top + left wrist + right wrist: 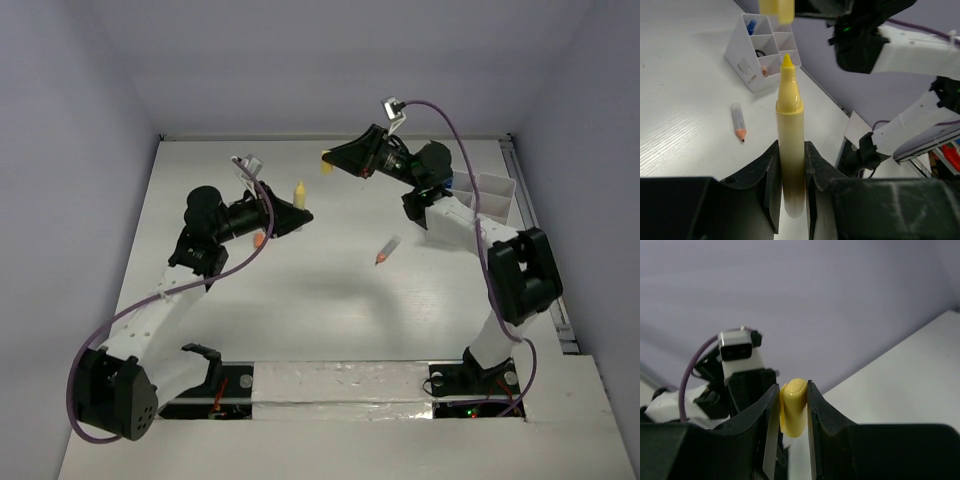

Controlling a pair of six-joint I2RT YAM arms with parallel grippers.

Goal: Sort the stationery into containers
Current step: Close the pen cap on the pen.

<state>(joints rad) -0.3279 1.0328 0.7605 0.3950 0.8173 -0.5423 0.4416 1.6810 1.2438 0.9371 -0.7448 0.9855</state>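
My left gripper (791, 150) is shut on a yellow marker (789, 125) with its cap off and its pointed tip facing away from me. From above, the marker (298, 192) sticks out of the left gripper (300, 212) near the table's middle. My right gripper (792, 390) is shut on the marker's yellow cap (794, 410), held in the air. The cap (326, 160) and right gripper (332, 157) hang a little beyond and right of the marker tip. The white organizer tray (495, 195) stands at the far right; its compartments (762, 52) hold a blue item (751, 25) and other small pieces.
A short clear tube with an orange tip (386, 250) lies on the table between the arms, also seen from the left wrist (738, 121). A small orange item (258, 241) peeks out under the left arm. The right arm's links (900, 45) cross behind the marker.
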